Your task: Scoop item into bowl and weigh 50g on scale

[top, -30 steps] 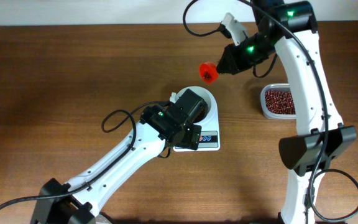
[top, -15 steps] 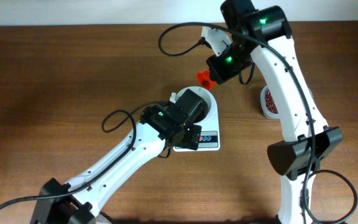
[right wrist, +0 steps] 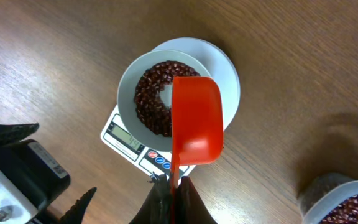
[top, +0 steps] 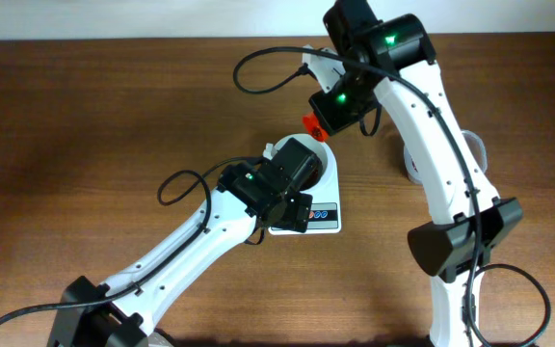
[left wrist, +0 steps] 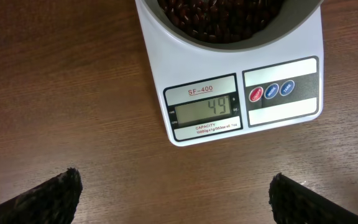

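Now the right claw [right wrist: 174,196], closed on the handle of a red scoop [right wrist: 196,118], hangs over the white bowl [right wrist: 127,93] of beans [right wrist: 151,102] on the scale [left wrist: 240,102] (its display [left wrist: 205,109] shows 49); the left claw [left wrist: 176,196] stands wide open, empty.

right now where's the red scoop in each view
overhead: red scoop upper centre, just above the scale.
left wrist: not in it.
right wrist: centre, over the bowl.
shared landmark: the scale, in all three views.
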`<state>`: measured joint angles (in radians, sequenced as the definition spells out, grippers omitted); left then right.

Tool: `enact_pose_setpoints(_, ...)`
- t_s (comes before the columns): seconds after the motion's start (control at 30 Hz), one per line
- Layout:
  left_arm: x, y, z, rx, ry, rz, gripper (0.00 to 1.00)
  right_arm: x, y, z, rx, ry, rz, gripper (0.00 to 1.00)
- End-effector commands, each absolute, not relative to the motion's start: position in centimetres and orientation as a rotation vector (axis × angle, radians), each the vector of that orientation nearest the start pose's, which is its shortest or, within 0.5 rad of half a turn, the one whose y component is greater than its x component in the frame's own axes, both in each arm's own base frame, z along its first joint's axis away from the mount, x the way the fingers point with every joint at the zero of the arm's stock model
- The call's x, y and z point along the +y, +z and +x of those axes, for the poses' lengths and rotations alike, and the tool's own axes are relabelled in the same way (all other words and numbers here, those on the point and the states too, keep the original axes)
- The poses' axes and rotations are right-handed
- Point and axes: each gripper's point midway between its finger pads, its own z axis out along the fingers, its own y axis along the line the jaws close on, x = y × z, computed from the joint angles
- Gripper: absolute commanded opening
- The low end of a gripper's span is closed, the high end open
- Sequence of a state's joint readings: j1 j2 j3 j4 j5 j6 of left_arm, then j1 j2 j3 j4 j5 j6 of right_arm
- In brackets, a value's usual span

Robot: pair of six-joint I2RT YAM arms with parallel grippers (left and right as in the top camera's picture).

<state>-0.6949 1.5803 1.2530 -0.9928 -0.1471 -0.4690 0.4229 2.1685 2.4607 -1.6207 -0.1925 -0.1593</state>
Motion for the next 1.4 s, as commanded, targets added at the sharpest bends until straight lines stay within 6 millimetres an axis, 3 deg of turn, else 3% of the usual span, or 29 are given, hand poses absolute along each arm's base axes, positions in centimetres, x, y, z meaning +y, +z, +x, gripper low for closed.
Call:
enact_pose_setpoints(0.0, -19.3, 11.9, 27.3, 2.832, -0.011, 0.290, 0.99, 21.0, 22.8, 39.0, 2.778, 0.241, -0.838, 0.04)
enact_pose_setpoints(0.07, -19.3, 11.9, 27.3, 2.832, -0.011, 0.290, 0.99, 22.7, 23.0, 38.1, 2.773, 0.373, -0.872, 0.04)
enact_pose_setpoints(0.13, -19.3, 11.9, 27.3, 2.832, -0.011, 0.290, 0.99, 20.8, 22.6, 39.1, 2.782, 0.158, -0.822, 0.04)
enact_pose_setpoints(0.23, -19.3, 11.9, 27.3, 2.832, -0.011, 0.289, 0.99, 23.1, 22.6, 37.9, 2.781, 0.335, -0.873, 0.04)
enact_pose_setpoints(0.3, -19.3, 11.9, 27.3, 2.831, -0.011, 0.290, 0.99, 22.5, 22.4, 38.3, 2.771, 0.234, -0.890, 0.04)
enact_pose_setpoints(0.53, -19.3, 11.9, 27.3, 2.831, -0.011, 0.290, 0.99, 22.3, 22.6, 38.5, 2.785, 0.322, -0.851, 0.04)
enact_pose_setpoints(0.67, -19.3, 11.9, 27.3, 2.831, -0.011, 0.289, 0.99, 22.1, 23.1, 38.6, 2.787, 0.506, -0.804, 0.04)
enact_pose_setpoints(1.37, -19.3, 11.9, 27.3, 2.831, -0.011, 0.289, 0.99, 20.7, 23.2, 39.3, 2.798, 0.536, -0.744, 0.04)
